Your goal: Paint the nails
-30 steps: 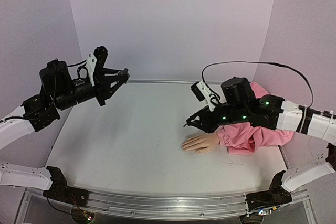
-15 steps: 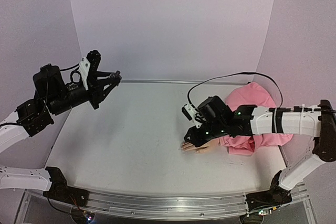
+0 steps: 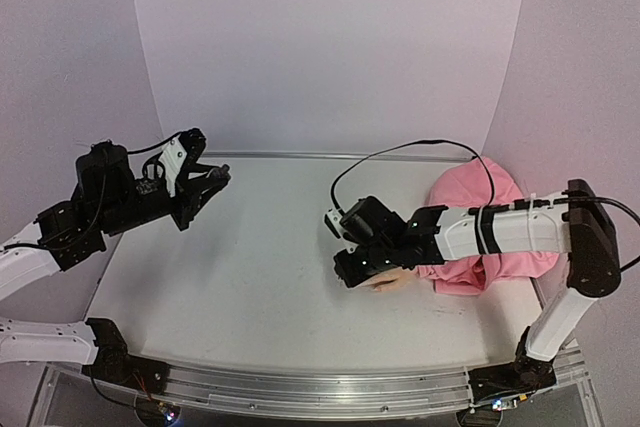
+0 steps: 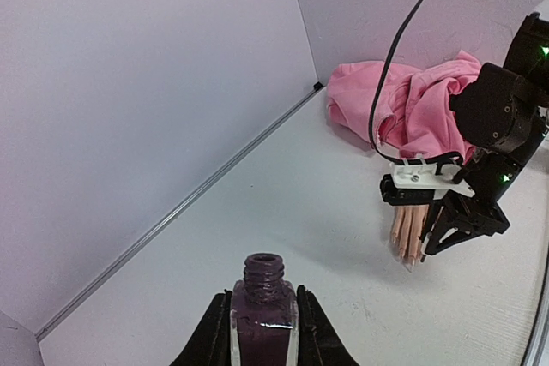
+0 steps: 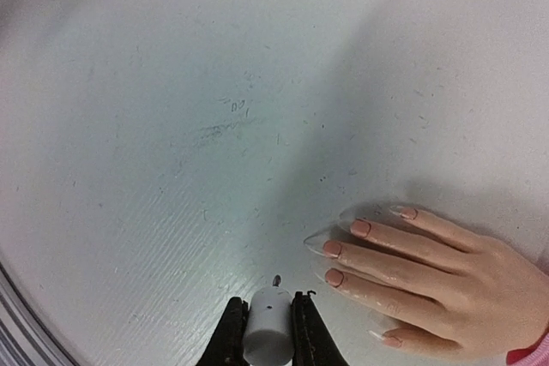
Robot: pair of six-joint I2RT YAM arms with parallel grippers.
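The left gripper (image 3: 212, 180) is seen pinching an uncapped polish bottle (image 4: 263, 319), held aloft at the table's (image 3: 250, 267) 10 o'clock, judged to stay within dipping reach. The right gripper (image 5: 266, 306) is clamped on the brush cap (image 5: 268, 332), poised near the nails (image 5: 359, 227) at 4 o'clock.

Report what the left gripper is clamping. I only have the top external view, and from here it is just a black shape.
Observer: On the left wrist camera, the left gripper is shut on an uncapped bottle of dark purple polish, its threaded neck bare.
Operator: Now check the right gripper against the nails.
Observer: On the right wrist camera, the right gripper is shut on a white cap. Its brush tip sits just off the fingertips of the mannequin hand, apparently not touching. The nails that show are pale pink, none of them dark.
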